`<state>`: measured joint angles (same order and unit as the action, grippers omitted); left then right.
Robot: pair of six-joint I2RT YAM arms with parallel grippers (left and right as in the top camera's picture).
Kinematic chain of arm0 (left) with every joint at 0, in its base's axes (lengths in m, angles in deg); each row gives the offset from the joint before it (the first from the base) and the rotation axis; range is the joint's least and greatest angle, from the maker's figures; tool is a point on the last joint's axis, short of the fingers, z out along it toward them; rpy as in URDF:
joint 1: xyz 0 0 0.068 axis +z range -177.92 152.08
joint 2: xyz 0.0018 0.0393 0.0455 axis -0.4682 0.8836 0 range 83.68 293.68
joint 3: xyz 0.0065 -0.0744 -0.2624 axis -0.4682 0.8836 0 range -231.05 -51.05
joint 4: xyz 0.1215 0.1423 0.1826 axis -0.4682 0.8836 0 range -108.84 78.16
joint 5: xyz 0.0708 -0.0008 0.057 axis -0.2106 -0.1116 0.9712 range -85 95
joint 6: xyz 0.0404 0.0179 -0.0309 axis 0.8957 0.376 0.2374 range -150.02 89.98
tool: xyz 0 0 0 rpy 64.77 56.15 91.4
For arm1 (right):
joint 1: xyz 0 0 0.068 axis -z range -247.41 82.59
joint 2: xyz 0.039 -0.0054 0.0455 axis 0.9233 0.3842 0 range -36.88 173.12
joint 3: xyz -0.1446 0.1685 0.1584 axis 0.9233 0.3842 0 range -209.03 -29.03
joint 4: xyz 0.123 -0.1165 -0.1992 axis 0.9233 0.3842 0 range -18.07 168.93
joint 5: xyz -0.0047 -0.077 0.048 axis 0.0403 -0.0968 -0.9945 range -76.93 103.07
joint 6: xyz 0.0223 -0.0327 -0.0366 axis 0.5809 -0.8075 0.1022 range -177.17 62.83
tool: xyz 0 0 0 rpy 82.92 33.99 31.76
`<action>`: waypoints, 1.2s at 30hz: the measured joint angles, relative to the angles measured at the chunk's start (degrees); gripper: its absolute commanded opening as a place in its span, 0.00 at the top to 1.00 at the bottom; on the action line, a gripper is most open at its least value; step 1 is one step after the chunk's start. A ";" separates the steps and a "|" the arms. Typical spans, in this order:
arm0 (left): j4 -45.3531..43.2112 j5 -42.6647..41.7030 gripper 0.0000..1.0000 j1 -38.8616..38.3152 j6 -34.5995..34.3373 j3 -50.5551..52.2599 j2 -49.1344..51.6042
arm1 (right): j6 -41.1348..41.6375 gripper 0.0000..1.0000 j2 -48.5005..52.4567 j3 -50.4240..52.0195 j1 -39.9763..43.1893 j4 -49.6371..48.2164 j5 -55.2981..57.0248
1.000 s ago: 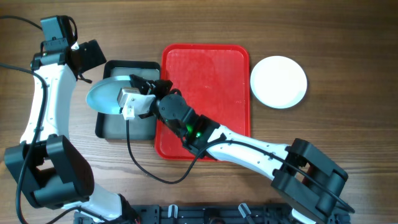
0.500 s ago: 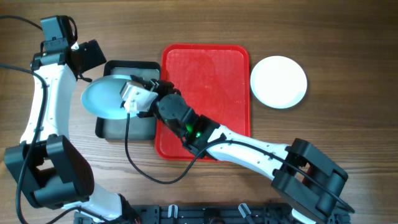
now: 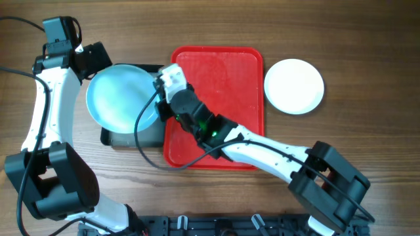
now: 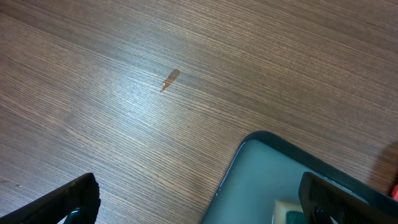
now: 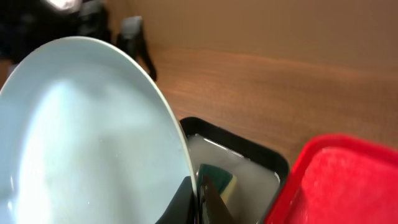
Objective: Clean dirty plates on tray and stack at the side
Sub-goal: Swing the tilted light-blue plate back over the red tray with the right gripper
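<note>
my right arm (image 3: 262, 148) reaches across red tray (image 3: 246, 85) | right tool (image 5: 198, 196) pinches rim of smooth round blue plate (image 3: 118, 98) | left tool (image 4: 205, 200) wide open

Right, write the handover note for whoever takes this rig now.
Left fingers: open, holding nothing, above the table by the dark pan.
Right fingers: shut on the rim of the pale blue plate, held over the pan.
White plate lies on the table right of the red tray.
Done: no plates on the tray.
Left: finish the blue plate, stack it at the side. No third plate in view.
</note>
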<state>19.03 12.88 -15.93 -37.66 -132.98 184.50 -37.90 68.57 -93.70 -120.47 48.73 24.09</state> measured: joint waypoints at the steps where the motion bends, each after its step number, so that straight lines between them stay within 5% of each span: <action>1: 0.00 0.02 0.00 0.00 0.00 0.00 0.00 | 1.20 0.96 0.00 0.00 0.48 0.31 -0.59; 16: 0.00 0.02 0.00 0.00 0.00 0.00 0.00 | 12.63 0.96 -6.27 -0.02 6.32 19.32 -6.10; 36: 0.00 0.02 0.00 0.00 0.00 0.00 0.00 | 5.44 0.96 -6.69 -0.11 22.05 43.28 -10.84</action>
<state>19.03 12.90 -15.93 -37.66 -132.98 184.50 -32.46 61.88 -93.81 -98.41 92.01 13.25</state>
